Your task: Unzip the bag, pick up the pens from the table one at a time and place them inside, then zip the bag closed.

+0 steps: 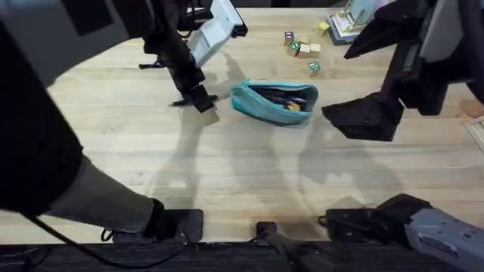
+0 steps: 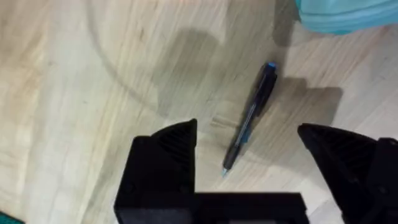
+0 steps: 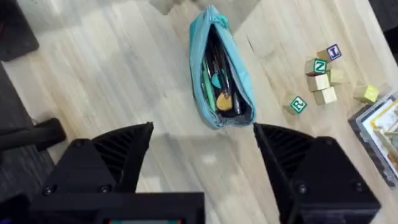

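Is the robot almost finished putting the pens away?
Partly. The teal fabric pouch is unzipped with pens inside. One slim dark pen lies on the wooden table beneath the open left gripper. The open right gripper hovers to the right of the pouch. Zipping remains.

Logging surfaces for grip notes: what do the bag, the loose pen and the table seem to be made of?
The bag: soft teal fabric, matte, judging by its sagging, creased sides. The pen: probably plastic, with a dark glossy barrel and a blue end. The table: light wood planks with visible grain and seams, and a smooth, low-sheen finish.
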Tool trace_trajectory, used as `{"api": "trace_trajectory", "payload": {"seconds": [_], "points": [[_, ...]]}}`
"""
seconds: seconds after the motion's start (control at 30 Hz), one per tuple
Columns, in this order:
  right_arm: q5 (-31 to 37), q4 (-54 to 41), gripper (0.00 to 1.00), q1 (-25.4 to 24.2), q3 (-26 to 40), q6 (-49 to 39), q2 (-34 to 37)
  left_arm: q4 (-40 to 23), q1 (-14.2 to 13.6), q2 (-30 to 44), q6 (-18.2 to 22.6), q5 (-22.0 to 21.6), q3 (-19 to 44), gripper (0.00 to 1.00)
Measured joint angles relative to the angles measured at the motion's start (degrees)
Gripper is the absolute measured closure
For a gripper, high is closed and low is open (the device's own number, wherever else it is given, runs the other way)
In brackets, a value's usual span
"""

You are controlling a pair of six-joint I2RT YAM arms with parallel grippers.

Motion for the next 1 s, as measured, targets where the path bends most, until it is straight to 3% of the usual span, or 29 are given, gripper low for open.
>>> {"api": "trace_trajectory", "payload": {"seconds": [0.3,1.0], "points": [[0.0,0.0,0.003,0.0,0.0,0.0,0.0,0.1,-0.4,3.6,-2.3,-2.5,0.0,0.008],[0.0,-0.1,0.004,0.0,0.0,0.0,0.0,-0.3,0.7,6.5,-2.8,1.1,0.3,0.007]]}}
